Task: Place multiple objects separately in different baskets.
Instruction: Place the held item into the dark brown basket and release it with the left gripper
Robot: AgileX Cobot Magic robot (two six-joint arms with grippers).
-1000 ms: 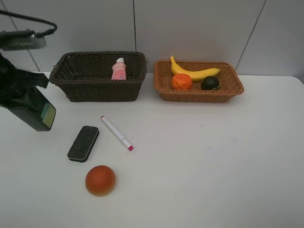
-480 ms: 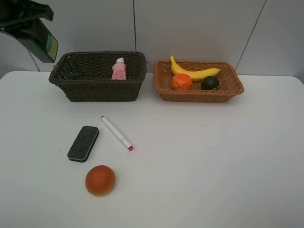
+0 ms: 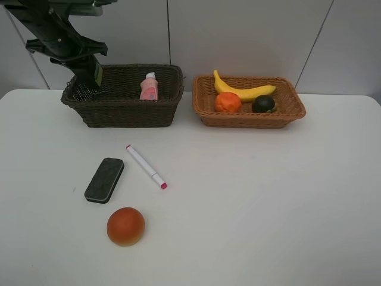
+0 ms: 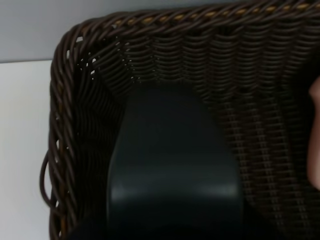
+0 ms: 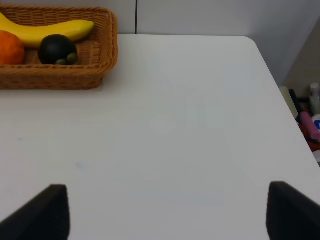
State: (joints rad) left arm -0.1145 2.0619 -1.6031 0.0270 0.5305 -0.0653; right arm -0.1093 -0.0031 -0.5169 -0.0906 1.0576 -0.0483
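Note:
My left gripper [image 3: 89, 64] is shut on the dark green pump bottle [image 3: 95, 73] and holds it over the left end of the dark brown basket [image 3: 128, 113]. In the left wrist view the bottle [image 4: 175, 165] hangs above the basket's inside [image 4: 260, 90]; the fingers are hidden. The pink bottle [image 3: 149, 87] stands in that basket. The banana [image 3: 244, 91], tangerine [image 3: 227, 102] and dark green fruit [image 3: 263, 104] lie in the light basket [image 3: 250, 120]. The black eraser [image 3: 105, 179], white marker [image 3: 146, 167] and red-orange ball [image 3: 125, 226] lie on the table. My right gripper [image 5: 170, 215] is open and empty over bare table.
The white table [image 3: 268, 196] meets a grey wall behind the baskets. In the right wrist view the table's right edge [image 5: 272, 85] drops off, with clutter [image 5: 310, 120] below it.
My left arm has swung the pump bottle up from the table's left side and across to the dark basket's left end, and now lowers it there. Nothing else moved.

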